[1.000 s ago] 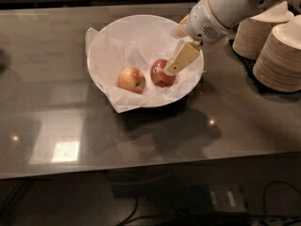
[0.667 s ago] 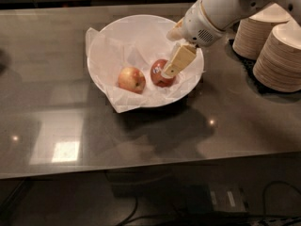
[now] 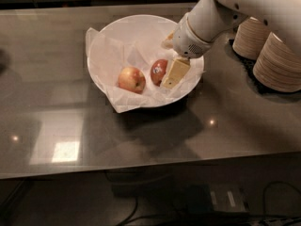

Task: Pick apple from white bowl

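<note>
The wide white bowl [image 3: 106, 41], lined with crinkled white paper, stands on the grey table. In it lie the deep-red apple [image 3: 158, 71] with a small sticker and, to its left, a paler yellow-and-red apple [image 3: 131, 79]. My gripper [image 3: 170, 58] reaches into the bowl from the right and is open. One cream finger [image 3: 175, 73] rests right beside the red apple's right side. The other finger [image 3: 167, 42] shows higher up, apart from the apple. The white arm hides the bowl's back-right rim.
Stacks of beige paper bowls [image 3: 277, 60] stand at the right, close behind the arm. The table's front edge [image 3: 141, 171] runs across the lower part, with cables on the floor below it.
My gripper has come lower and a little left into the bowl, so its near finger now sits against the red apple's right side. Both apples have stayed where they were.
</note>
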You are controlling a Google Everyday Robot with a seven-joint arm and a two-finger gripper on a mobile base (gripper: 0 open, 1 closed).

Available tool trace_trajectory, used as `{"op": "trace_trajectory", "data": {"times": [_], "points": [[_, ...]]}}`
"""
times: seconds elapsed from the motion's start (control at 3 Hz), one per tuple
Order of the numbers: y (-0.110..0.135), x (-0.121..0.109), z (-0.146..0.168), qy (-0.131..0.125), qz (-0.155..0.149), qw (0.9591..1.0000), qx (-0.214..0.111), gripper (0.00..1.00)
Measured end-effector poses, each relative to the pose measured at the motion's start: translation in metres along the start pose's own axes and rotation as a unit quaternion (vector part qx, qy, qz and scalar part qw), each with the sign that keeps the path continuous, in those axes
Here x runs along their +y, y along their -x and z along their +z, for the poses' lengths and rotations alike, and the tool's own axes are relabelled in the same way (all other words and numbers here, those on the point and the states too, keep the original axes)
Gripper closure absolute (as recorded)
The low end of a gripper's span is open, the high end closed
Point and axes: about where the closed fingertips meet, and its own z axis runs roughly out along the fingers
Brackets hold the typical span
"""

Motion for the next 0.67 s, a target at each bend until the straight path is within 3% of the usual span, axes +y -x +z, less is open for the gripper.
{"op": "trace_trajectory", "data": {"times": [0.67], "points": [[-0.0068,0.0007,0.0185,0.001,-0.023,0.9996,0.018,0.22]]}}
